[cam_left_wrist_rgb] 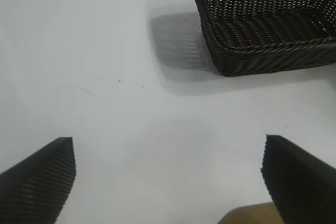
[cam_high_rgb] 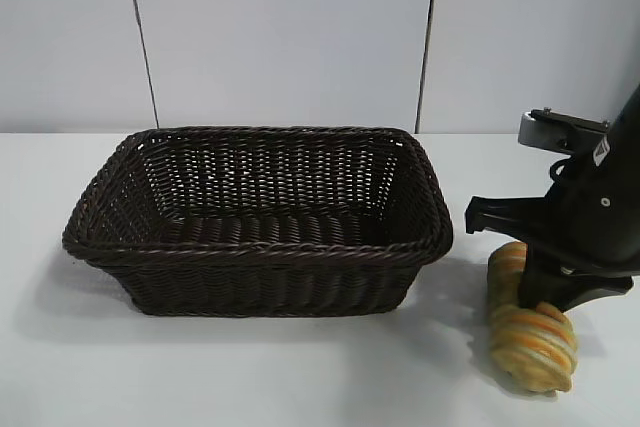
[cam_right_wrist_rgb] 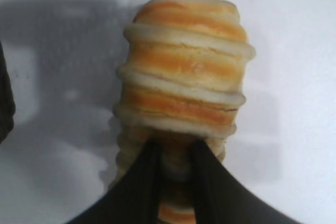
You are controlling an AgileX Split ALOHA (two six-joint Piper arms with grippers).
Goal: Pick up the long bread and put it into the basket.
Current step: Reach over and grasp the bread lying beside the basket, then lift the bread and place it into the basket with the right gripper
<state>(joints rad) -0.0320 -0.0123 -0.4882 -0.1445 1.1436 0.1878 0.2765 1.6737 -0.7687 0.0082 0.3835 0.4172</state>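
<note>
The right tool (cam_high_rgb: 545, 299) pinches the long bread (cam_high_rgb: 533, 342) across its middle as the ribbed, orange-and-cream loaf lies on the white worktop (cam_high_rgb: 250, 367) just beside the basket (cam_high_rgb: 258, 247). The grasp looks made (lifting comes next): a rise clear of the braided wicker rim, then across. The left tool (cam_left_wrist_rgb: 168, 179) hangs parked, jaws spread wide.
</note>
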